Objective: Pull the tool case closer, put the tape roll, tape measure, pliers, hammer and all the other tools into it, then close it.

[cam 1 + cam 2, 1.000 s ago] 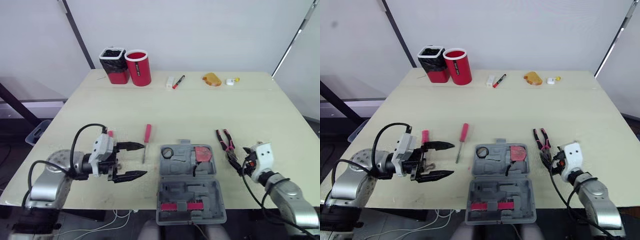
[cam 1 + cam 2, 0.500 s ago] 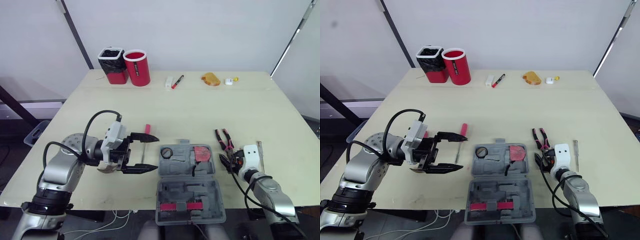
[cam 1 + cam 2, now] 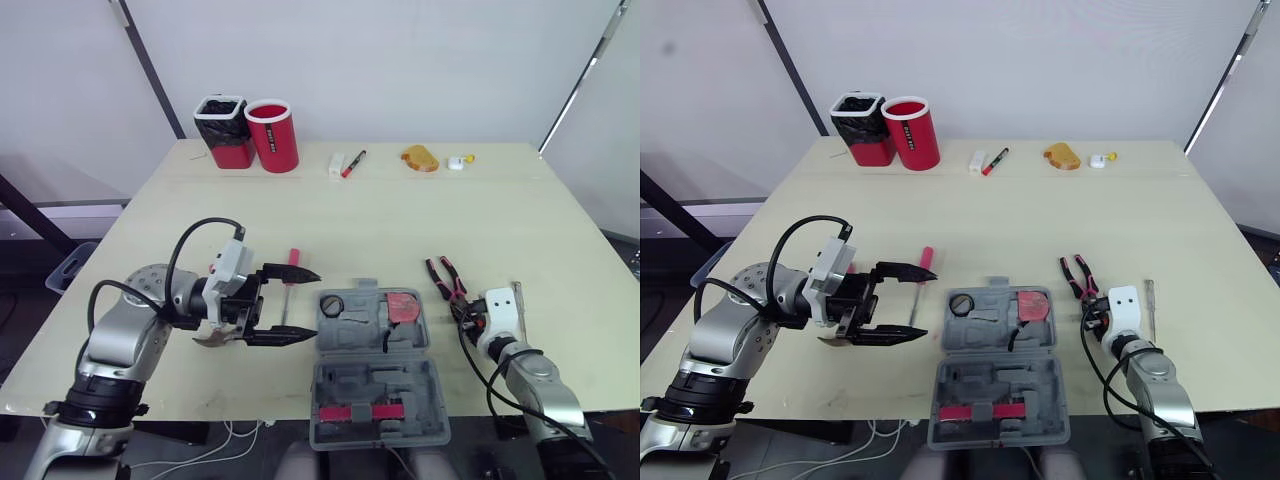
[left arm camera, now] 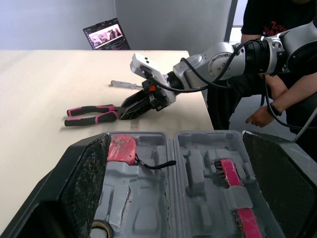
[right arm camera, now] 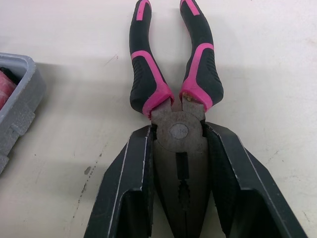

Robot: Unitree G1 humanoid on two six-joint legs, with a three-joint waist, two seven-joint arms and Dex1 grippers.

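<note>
The grey tool case (image 3: pixel 425 335) lies open near the table's front edge, with a tape roll (image 3: pixel 335 305) and a red tape measure (image 3: pixel 405 306) in its tray. My left gripper (image 3: pixel 305 306) stands open just left of the case, its fingers (image 4: pixel 91 183) on either side of the case in the left wrist view. A red-handled screwdriver (image 3: pixel 295 268) lies behind that gripper. Right of the case lie the pink and black pliers (image 3: pixel 445 278). My right gripper (image 5: pixel 178 130) is shut on the pliers' metal head, handles (image 5: pixel 143 84) pointing away.
A thin screwdriver (image 3: pixel 518 300) lies right of the pliers. At the table's back stand a black bin (image 3: pixel 227 130) and a red cup (image 3: pixel 275 135), with a marker (image 3: pixel 353 163) and a yellow item (image 3: pixel 422 158). A person (image 4: pixel 292 99) stands beyond the right arm.
My right gripper has closed its fingers onto the pliers' head. My left arm swung right toward the case a second ago and has since held still, open.
</note>
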